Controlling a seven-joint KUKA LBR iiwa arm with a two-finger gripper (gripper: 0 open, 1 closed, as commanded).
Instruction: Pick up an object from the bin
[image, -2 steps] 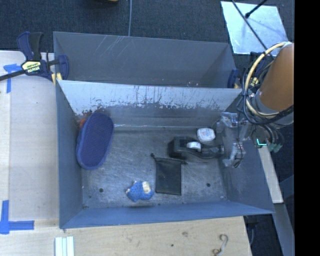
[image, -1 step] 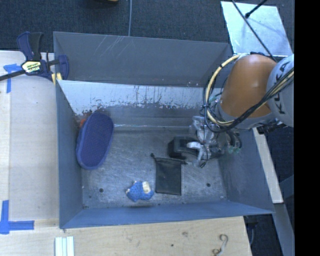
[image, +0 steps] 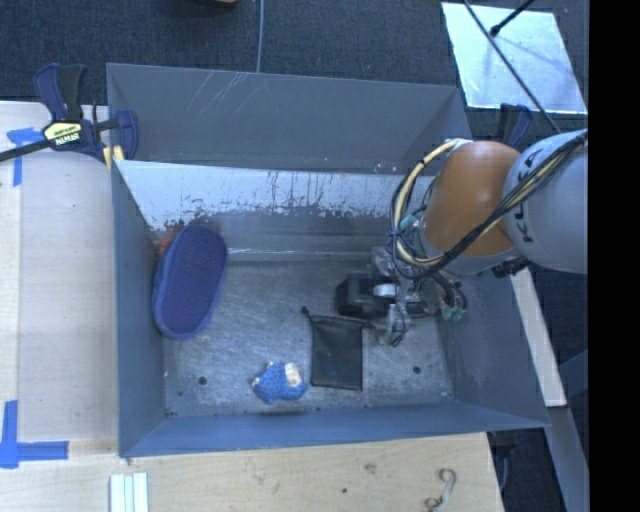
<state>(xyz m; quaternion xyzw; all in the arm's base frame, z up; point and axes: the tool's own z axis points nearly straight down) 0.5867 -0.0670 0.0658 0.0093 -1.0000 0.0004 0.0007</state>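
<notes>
Gripper (image: 395, 318) is down in the right half of the bin (image: 290, 120). The flat black pouch (image: 337, 352) lies just at its 8 o'clock, long axis running 12-to-6. Honestly can't tell if the gripper's open or closed.

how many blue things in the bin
2: an oval pad at the left, a small lump at the front. The gripper may hide others.
</notes>
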